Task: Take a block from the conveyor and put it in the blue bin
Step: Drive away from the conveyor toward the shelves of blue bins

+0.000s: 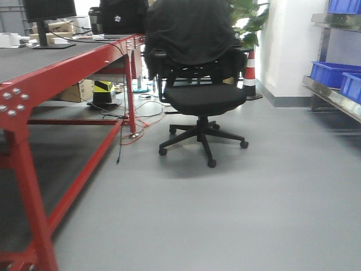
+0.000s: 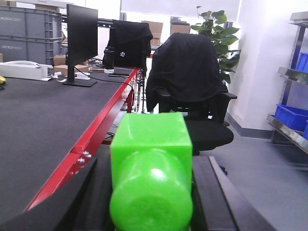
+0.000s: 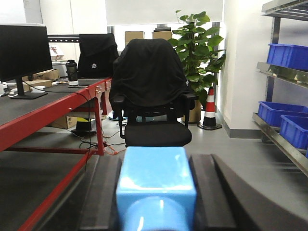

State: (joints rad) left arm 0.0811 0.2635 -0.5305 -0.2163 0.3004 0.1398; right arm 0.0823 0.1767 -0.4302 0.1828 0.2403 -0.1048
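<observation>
In the left wrist view my left gripper [image 2: 153, 192] is shut on a bright green block [image 2: 151, 139], a cube with a rounded stud facing the camera, held between dark fingers [image 2: 214, 192]. The right wrist view has my right gripper [image 3: 157, 197] shut on a light blue block [image 3: 156, 171] of the same shape, its black fingers [image 3: 103, 192] pressed on both sides. Blue bins [image 1: 330, 73] sit on a steel shelf at the right wall, with a blue bin [image 3: 276, 113] also in the right wrist view. The conveyor is out of view, and the front view shows neither gripper.
A red-framed table [image 1: 67, 65] with a dark top, a monitor [image 1: 48, 11] and cables runs along the left. A black office chair [image 1: 200, 84] draped with a dark jacket stands ahead on the grey floor. Behind it are a plant [image 3: 197, 43] and a traffic cone [image 3: 209, 108].
</observation>
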